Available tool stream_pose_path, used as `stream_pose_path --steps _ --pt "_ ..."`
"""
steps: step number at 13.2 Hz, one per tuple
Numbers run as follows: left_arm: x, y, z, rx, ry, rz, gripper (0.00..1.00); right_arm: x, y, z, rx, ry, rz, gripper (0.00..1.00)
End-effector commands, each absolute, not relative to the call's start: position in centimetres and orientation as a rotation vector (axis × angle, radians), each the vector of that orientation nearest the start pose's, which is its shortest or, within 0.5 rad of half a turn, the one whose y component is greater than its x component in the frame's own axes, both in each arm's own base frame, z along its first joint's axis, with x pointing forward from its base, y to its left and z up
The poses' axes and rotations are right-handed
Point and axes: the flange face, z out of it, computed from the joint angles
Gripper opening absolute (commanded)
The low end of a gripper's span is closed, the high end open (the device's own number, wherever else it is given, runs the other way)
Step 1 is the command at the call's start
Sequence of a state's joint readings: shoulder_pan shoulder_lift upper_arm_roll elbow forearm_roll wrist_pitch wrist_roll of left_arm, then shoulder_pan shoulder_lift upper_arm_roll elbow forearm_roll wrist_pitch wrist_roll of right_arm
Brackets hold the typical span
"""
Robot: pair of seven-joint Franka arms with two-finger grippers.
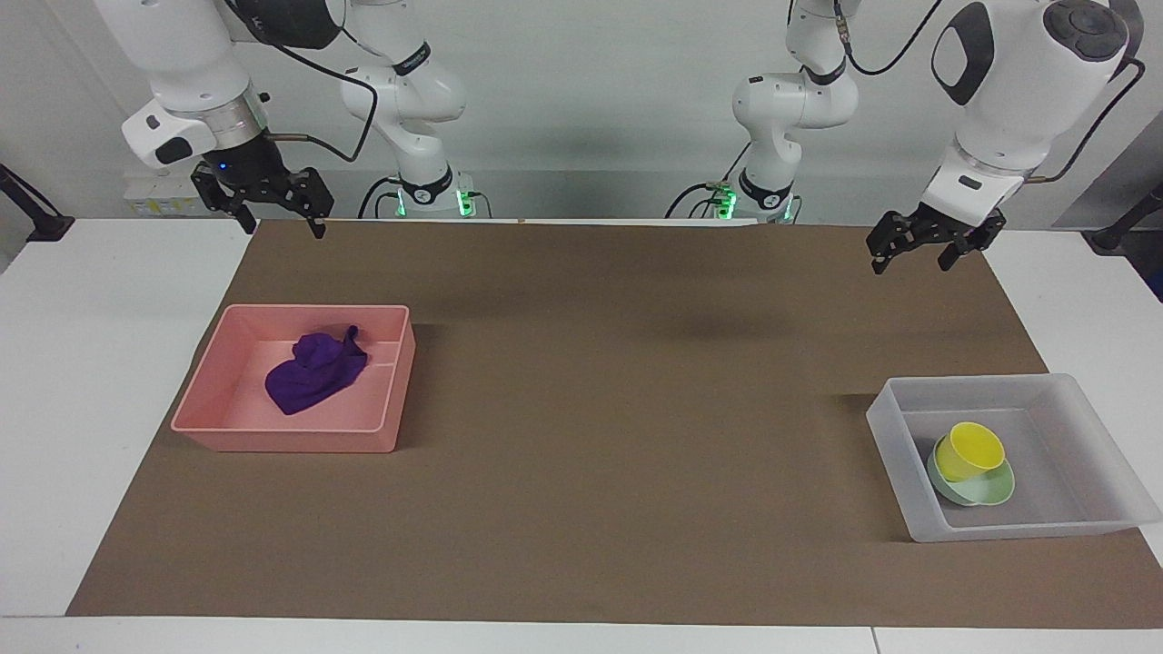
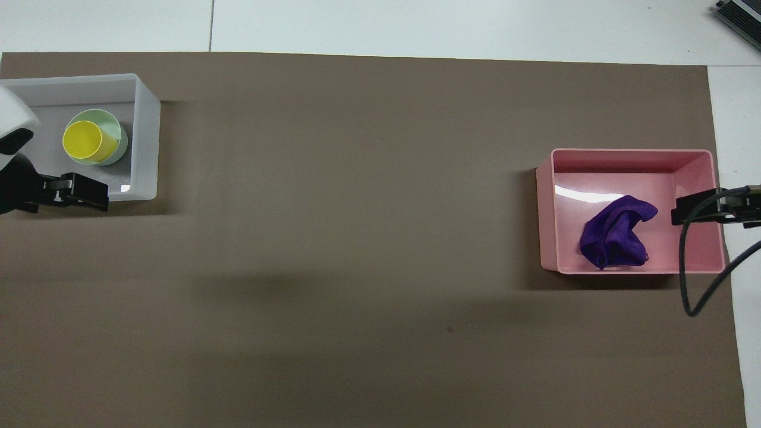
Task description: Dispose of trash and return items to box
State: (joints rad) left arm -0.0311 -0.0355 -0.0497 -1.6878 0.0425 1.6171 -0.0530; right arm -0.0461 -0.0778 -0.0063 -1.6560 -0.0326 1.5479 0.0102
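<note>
The box [image 1: 886,420], a translucent whitish bin, stands at the left arm's end of the mat. In it lies the pale green bowl [image 1: 992,493] with the yellow cup [image 1: 970,450] resting tilted inside. From overhead the cup [image 2: 83,141] and bowl [image 2: 120,135] sit together in the box [image 2: 146,119]. My left gripper [image 1: 911,265] hangs open and empty, high over the mat by the box's robot-side wall. The trash, a crumpled purple cloth [image 1: 313,372], lies in the pink bin [image 1: 283,438]. My right gripper [image 1: 283,227] waits open and empty, raised by that bin.
A brown mat [image 1: 591,409] covers most of the white table. From overhead the right gripper [image 2: 701,211] and its cable overlap the pink bin's [image 2: 547,208] wall at the right arm's end. The left gripper [image 2: 71,193] overlaps the box's near wall.
</note>
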Motion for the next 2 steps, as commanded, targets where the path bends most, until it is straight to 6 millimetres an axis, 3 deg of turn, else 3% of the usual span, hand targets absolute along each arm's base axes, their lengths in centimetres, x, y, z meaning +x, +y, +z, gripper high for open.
stream_pose_path --steps 1,2 --pt "53.64 -4.31 59.3 -3.086 0.072 0.033 1.0 52.01 -3.13 62.44 -3.169 0.105 0.057 1.0" --pt "53.66 -4.07 59.3 -3.086 0.065 0.033 1.0 52.01 -3.13 62.44 -3.169 0.105 0.057 1.0"
